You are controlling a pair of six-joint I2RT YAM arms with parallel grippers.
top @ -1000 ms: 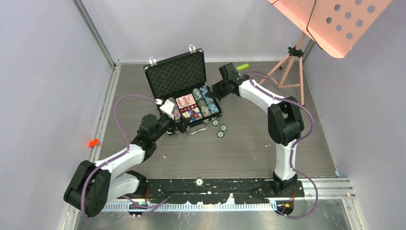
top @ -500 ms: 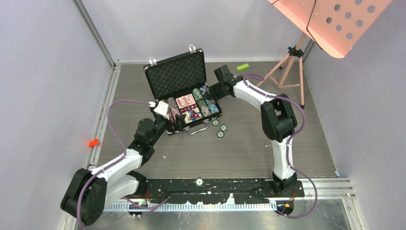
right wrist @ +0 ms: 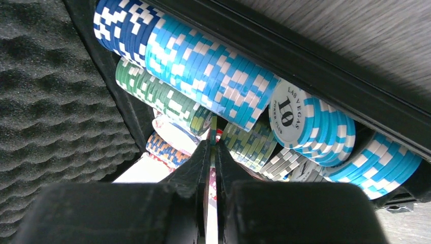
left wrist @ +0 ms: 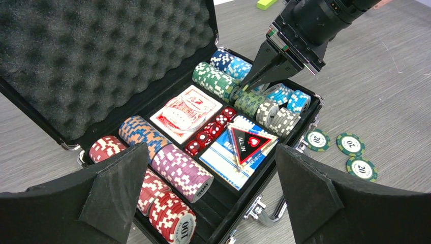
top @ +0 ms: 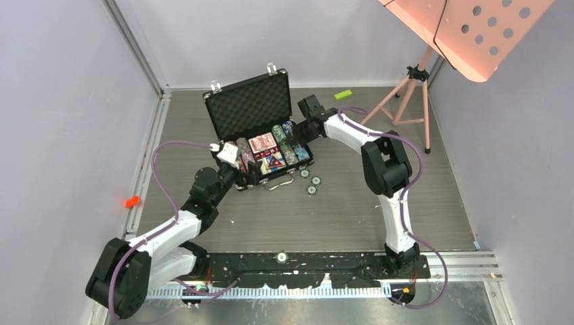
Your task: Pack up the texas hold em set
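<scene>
The black briefcase (top: 249,105) stands open, its foam lid upright. Its tray holds rows of striped poker chips (left wrist: 178,170), a red-backed card deck (left wrist: 185,112), red dice (left wrist: 211,129) and a blue deck with an "ALL IN" triangle (left wrist: 249,145). My left gripper (left wrist: 211,148) is open and empty, hovering over the case's near left corner (top: 240,162). My right gripper (left wrist: 247,84) is shut on a green chip (right wrist: 213,129), held edge-on, with its tips at a gap in the green chip row (right wrist: 162,99). Three green chips (top: 311,181) lie loose on the table in front of the case.
A small green block (top: 343,95) lies behind the right arm. A pink tripod stand (top: 409,88) is at the back right. A small red object (top: 131,201) sits by the left wall. The case's silver handle (left wrist: 277,213) sticks out at the front.
My right gripper has moved down to the chip rows. My left arm shifted slightly left and then held still.
</scene>
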